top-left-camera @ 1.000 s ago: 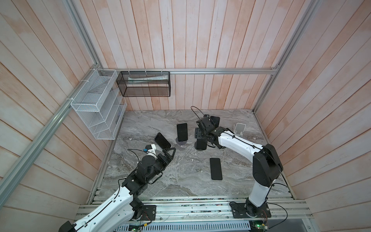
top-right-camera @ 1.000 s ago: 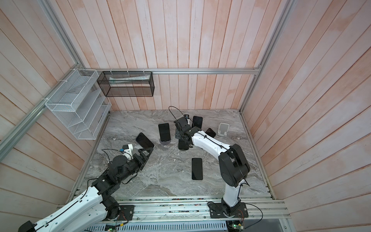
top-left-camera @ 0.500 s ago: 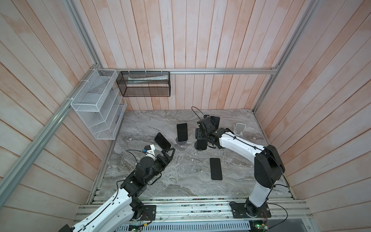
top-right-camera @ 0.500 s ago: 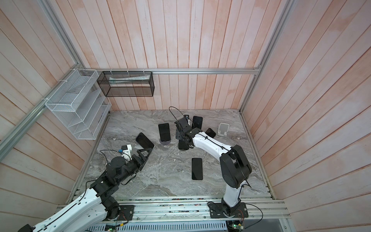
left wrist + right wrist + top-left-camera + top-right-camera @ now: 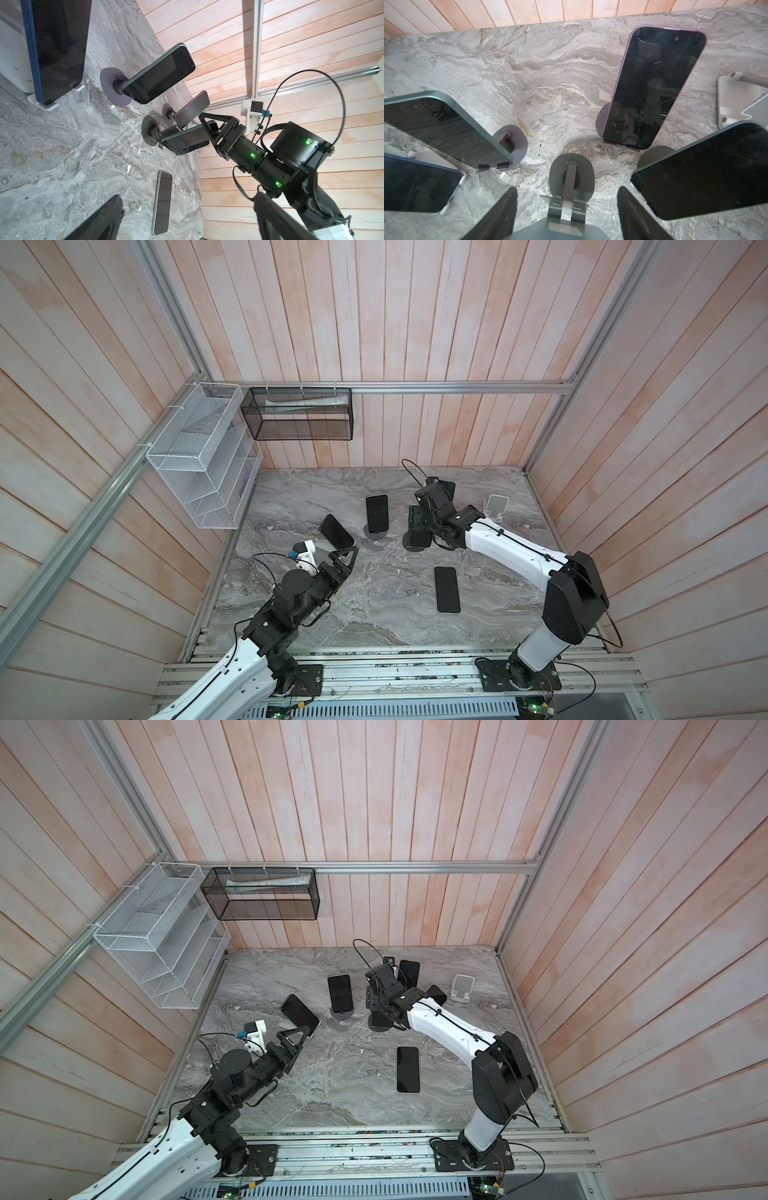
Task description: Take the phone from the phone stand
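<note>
Right gripper (image 5: 566, 191) grips the phone (image 5: 187, 139) across its width, mid-frame in the left wrist view. The phone is off the phone stand (image 5: 150, 133). Side grip likely chosen for a clean lift-off. Left gripper (image 5: 297, 1033) is wide and empty, lower left in both top views, out of the way.

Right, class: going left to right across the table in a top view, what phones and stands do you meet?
Tilted phone → upright phone on round stand → gripped phone → phone lying flat → empty white stand.
</note>
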Controlling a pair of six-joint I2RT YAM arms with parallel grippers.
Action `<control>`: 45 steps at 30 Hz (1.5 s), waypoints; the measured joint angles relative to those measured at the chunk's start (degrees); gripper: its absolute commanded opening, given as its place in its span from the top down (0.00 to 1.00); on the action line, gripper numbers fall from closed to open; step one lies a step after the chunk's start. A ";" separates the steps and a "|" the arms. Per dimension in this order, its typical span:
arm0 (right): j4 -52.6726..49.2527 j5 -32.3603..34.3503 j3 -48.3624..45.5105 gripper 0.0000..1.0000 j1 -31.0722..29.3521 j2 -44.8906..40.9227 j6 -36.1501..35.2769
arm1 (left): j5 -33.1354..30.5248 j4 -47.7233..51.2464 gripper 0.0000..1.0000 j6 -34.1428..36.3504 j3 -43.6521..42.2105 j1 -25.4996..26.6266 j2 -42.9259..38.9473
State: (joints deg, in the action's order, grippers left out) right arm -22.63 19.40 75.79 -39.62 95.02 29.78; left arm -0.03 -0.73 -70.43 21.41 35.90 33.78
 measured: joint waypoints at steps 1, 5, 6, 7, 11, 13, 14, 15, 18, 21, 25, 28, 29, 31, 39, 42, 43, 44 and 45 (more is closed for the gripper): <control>-0.59 0.00 0.02 0.42 -0.20 -0.42 0.00 | 0.00 0.09 0.00 -0.02 0.00 0.00 -0.35; -3.02 0.09 0.07 0.42 -1.14 -1.84 0.13 | -0.02 0.15 0.00 -0.04 -0.83 0.00 -1.84; -3.65 0.13 0.07 0.42 -1.46 -2.36 0.24 | -0.02 0.28 0.00 -0.07 -1.22 0.00 -2.21; -4.35 0.20 0.07 0.42 -1.79 -2.97 0.44 | -0.09 0.35 0.00 -0.07 -1.57 0.00 -2.49; -6.60 1.01 0.00 0.42 -3.13 -6.08 1.57 | -0.28 0.52 0.00 -0.09 -2.69 0.00 -2.97; -7.76 1.73 -0.15 0.42 -3.91 -8.09 2.43 | -0.35 0.94 0.00 -0.07 -2.71 0.00 -2.99; -8.15 2.03 -0.35 0.42 -4.24 -8.94 2.93 | -0.37 1.01 0.00 -0.02 -2.71 0.00 -3.06; -8.74 2.32 -0.61 0.42 -4.63 -9.88 3.50 | -0.39 1.18 0.00 0.17 -2.71 0.00 -3.13; -11.02 3.26 -1.22 0.43 -5.99 -12.04 5.27 | -0.42 1.88 0.00 0.59 -2.71 0.00 -3.61; -13.75 4.04 -1.40 0.43 -7.78 -13.46 7.50 | -0.42 2.99 0.00 0.76 -2.73 0.00 -4.87; -17.05 5.22 -2.05 0.43 -10.99 -14.82 10.93 | -0.39 4.63 0.00 0.52 -2.95 0.00 -7.56; -19.08 5.70 -2.95 0.43 -13.81 -15.50 13.86 | -0.42 6.01 0.00 0.13 -3.65 0.00 -9.79; -19.61 5.81 -3.32 0.43 -14.67 -15.67 14.82 | -0.42 6.75 0.00 -0.02 -3.87 0.00 -10.43; -20.57 5.92 -4.20 0.43 -16.37 -15.85 16.74 | -0.42 8.09 0.00 -0.48 -4.52 0.00 -11.80; -22.29 4.94 -6.78 0.43 -21.51 -15.72 22.69 | -0.15 10.97 0.00 -2.69 -7.23 0.00 -14.82; -21.42 3.21 -8.92 0.43 -21.97 -15.23 23.41 | 0.55 11.58 0.00 -3.28 -7.50 0.00 -14.84; -20.81 2.58 -9.79 0.43 -21.97 -14.99 23.41 | 1.09 11.63 0.00 -3.37 -7.50 0.00 -14.84; -20.44 2.08 -10.38 0.43 -21.97 -14.73 23.41 | 1.36 11.65 0.00 -3.37 -7.50 0.00 -14.84; -19.96 1.55 -10.97 0.43 -21.97 -14.34 23.45 | 1.73 11.82 0.00 -3.34 -7.50 0.00 -14.84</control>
State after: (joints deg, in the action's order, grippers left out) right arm -42.59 20.95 64.82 -61.58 80.68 53.23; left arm 1.69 11.09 -73.78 13.91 35.90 18.94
